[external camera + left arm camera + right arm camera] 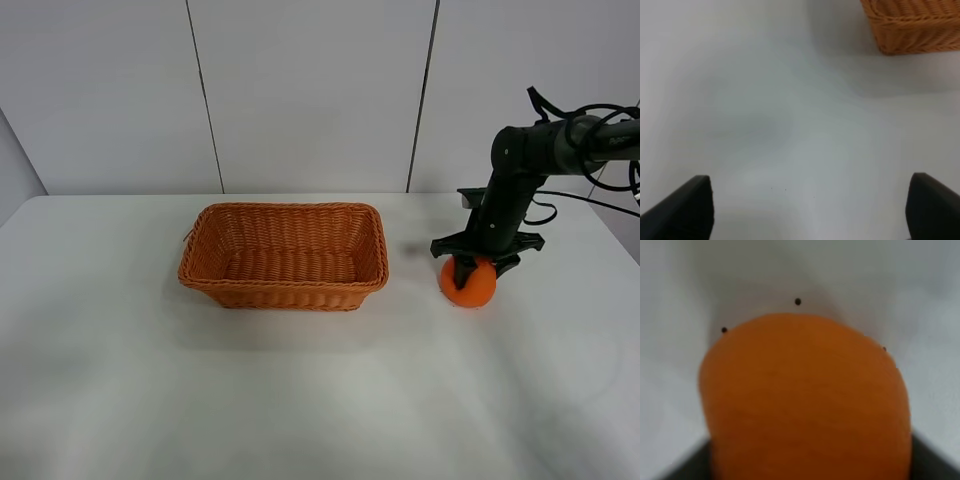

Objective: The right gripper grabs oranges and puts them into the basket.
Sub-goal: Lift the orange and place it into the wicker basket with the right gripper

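Fingers [690, 470] of the right gripper [470, 266] show in its wrist view only as two dark corners, one on each side of the single orange [805, 400]. The fruit fills the space between them. Whether they press on it or merely flank it cannot be told. Beyond the fruit lies the white table [680, 290], with three tiny black dots on it close to the orange's outline.

The left gripper [810, 210] has its two black fingertips [685, 210] wide apart with nothing between them, over bare tabletop. One corner of the basket [912, 25] shows well beyond them.

From the high camera, the orange sits on the table at the right side, touching the surface. The right claw is down over its top, with one dark finger across its front. The one black arm [520, 170] in this view rises from the claw and bends away to the right, with cables [600, 112] looped along it. One woven basket stands to the left of the fruit, near it but apart, and nothing can be seen inside it. Farthest back, the pale wall [310, 90] is split into panels by two dark seams.
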